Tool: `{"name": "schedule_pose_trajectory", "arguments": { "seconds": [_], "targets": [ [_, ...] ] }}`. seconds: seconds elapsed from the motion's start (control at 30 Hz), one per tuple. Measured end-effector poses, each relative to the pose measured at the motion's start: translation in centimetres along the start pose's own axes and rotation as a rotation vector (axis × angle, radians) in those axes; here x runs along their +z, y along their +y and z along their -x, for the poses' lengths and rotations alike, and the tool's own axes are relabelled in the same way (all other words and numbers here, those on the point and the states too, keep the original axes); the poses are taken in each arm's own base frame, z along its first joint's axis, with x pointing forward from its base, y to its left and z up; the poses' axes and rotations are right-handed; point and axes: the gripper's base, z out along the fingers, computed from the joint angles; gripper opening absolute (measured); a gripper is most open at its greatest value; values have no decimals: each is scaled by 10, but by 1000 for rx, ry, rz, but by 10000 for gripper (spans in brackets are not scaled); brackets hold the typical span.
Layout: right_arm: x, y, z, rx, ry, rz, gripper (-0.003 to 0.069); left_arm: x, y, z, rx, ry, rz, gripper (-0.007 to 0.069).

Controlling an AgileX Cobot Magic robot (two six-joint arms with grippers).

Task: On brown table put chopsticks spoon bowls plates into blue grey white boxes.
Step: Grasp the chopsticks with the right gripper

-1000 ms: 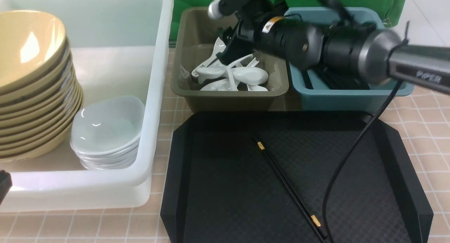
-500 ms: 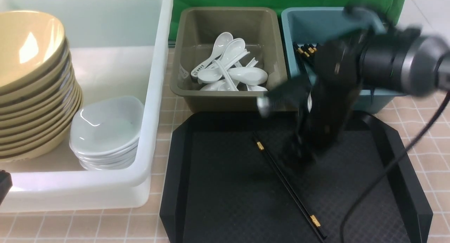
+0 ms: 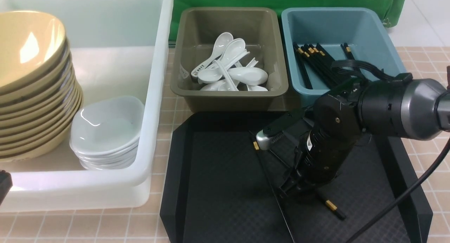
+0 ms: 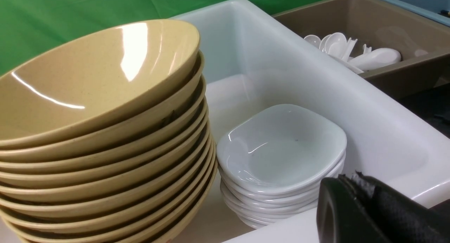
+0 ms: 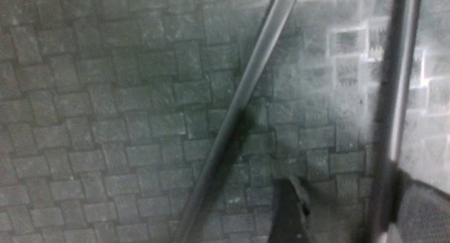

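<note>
Two black chopsticks with gold bands lie on the black tray [image 3: 211, 200]. One chopstick [image 3: 272, 186] runs diagonally and the other [image 3: 332, 206] pokes out from under my right gripper [image 3: 296, 187]. That gripper is down on the tray and open. In the right wrist view one chopstick [image 5: 390, 106] lies between the fingers against the right one, and the other chopstick [image 5: 239, 106] is outside the left finger [image 5: 289, 208]. My left gripper [image 4: 351, 179] is shut and empty, beside the white box [image 3: 154, 95]. Spoons [image 3: 228, 74] fill the grey box [image 3: 228, 98].
The white box holds a tall stack of tan bowls [image 3: 31, 88] and a stack of white plates [image 3: 105, 130]. The blue box [image 3: 351, 28] holds several black chopsticks [image 3: 316, 63]. The right arm's cable [image 3: 404, 197] hangs over the tray's right side.
My right arm swung from above the grey spoon box down onto the tray. The two chopsticks, lying together before, have spread apart, one end pushed to the right.
</note>
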Motion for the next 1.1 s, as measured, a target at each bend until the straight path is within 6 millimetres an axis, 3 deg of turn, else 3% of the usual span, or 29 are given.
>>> {"name": "schedule_pose_trajectory", "arguments": {
  "seconds": [0.43,0.7,0.87,1.1],
  "targets": [
    [-14,21,8,13,-88,16,421,0,0,0,-2,0,0,-7],
    [-10,59,15,-159,-186,32,421,0,0,0,-3,0,0,-7],
    [-6,54,13,-254,-152,-49,421,0,0,0,-3,0,0,-7],
    [-6,28,10,-262,-77,-173,421,0,0,0,-3,0,0,-7]
  ]
}}
